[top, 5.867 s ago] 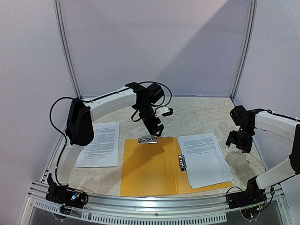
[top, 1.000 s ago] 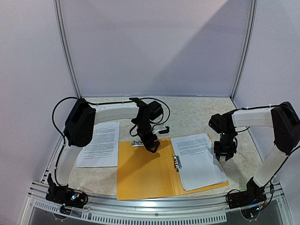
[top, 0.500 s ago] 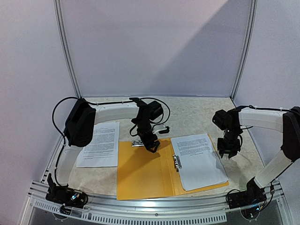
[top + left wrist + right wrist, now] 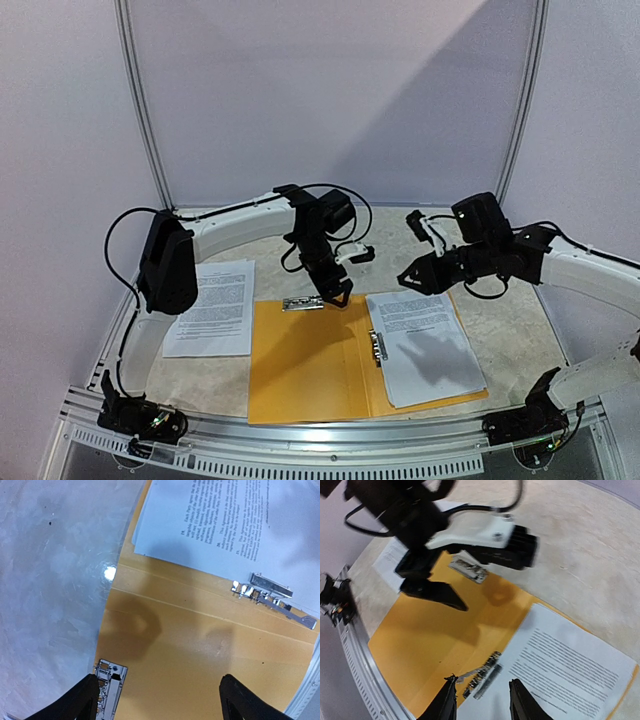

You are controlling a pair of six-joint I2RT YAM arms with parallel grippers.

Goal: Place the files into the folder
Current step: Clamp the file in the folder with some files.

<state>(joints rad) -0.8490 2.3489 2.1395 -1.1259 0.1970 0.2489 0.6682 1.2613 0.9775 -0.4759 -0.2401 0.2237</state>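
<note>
Orange folder (image 4: pixel 300 365) holds one paper stack (image 4: pixel 425 345); I've swung the right arm (image 4: pixel 480 258) up over it, both jaws apart and empty, loose sheet (image 4: pixel 212 308) still outside.

Orange folder (image 4: pixel 305 365) open flat; printed files (image 4: pixel 428 345) on right half; second sheet stack (image 4: pixel 213 307) just left of folder.

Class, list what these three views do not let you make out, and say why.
- Wording on the sheets: too small from the top camera, blurred in the right wrist view.
- Loose sheet left of the folder: left edge hidden by the left arm, top view.
- Folder's right flap: mostly covered by sheets, all views.
</note>
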